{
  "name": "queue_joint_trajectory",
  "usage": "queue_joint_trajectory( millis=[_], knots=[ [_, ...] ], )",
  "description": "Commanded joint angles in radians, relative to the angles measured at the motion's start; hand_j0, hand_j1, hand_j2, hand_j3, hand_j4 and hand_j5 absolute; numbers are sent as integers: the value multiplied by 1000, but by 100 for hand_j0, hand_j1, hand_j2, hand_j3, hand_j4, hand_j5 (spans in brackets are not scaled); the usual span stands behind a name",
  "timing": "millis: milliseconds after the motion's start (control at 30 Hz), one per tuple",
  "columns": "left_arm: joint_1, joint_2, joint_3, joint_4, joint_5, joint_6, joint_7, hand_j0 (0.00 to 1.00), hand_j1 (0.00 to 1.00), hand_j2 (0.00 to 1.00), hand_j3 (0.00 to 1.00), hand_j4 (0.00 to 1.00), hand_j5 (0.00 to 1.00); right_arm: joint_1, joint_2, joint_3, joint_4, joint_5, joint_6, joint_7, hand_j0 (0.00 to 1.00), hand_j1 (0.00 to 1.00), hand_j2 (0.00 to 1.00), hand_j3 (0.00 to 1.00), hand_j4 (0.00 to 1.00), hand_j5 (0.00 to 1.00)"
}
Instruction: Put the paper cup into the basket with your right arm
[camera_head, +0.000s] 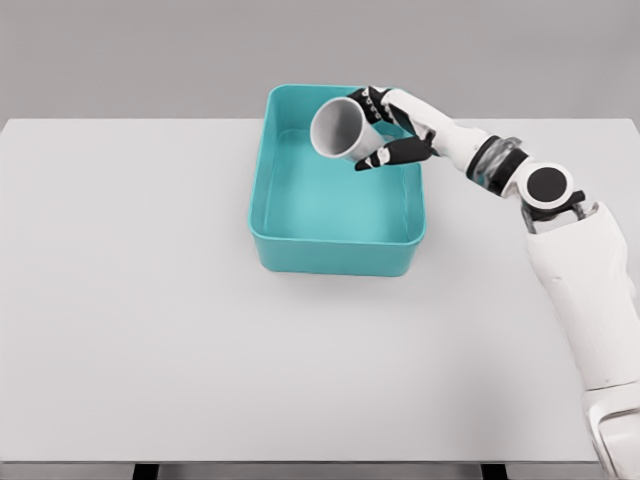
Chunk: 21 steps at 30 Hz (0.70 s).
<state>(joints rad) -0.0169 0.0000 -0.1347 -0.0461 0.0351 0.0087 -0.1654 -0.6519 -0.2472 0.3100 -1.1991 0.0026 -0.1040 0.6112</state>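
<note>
Sim test bench, not a real room. Flat white rectangular tabletop (200, 330) is filling most of the view, plain grey backdrop (150, 50) sitting behind it with no walls, furniture or clutter showing. Lighting is rendering flat, shadows soft. Only a teal rectangular plastic basket (335, 252) is sitting on the table, and a white jointed robot arm (590, 290) is reaching in from the right. Reads as a bare manipulation benchmark scene.

Teal basket (337, 250) (white cup (343, 128)).
</note>
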Motion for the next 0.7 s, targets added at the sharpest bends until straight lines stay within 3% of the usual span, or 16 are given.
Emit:
queue_joint_trajectory(
  millis=[0, 233, 433, 567, 667],
  knots=[
    [0, 0, 0, 0, 0, 0, 0, 100, 100, 100, 100, 100, 100, 0, 6, 0, -2, 39, 4, 0, 60, 60, 60, 60, 60, 60],
    [0, 0, 0, 0, 0, 0, 0, 100, 100, 100, 100, 100, 100, -3, 6, 55, -51, 140, 4, 0, 60, 60, 60, 60, 60, 60],
    [0, 0, 1, 0, 0, 0, 0, 100, 100, 100, 100, 100, 100, -6, 3, 57, -54, 223, 4, 0, 60, 60, 60, 60, 60, 60],
    [0, 0, 1, 0, 0, 0, 0, 100, 100, 100, 100, 100, 100, -8, -7, 58, -109, 261, 4, 0, 60, 60, 60, 60, 60, 60],
    [0, 0, 0, 0, 0, -1, 0, 100, 100, 100, 100, 100, 100, -9, -7, 64, -111, 295, 4, 0, 61, 61, 61, 61, 61, 61]
  ],
)
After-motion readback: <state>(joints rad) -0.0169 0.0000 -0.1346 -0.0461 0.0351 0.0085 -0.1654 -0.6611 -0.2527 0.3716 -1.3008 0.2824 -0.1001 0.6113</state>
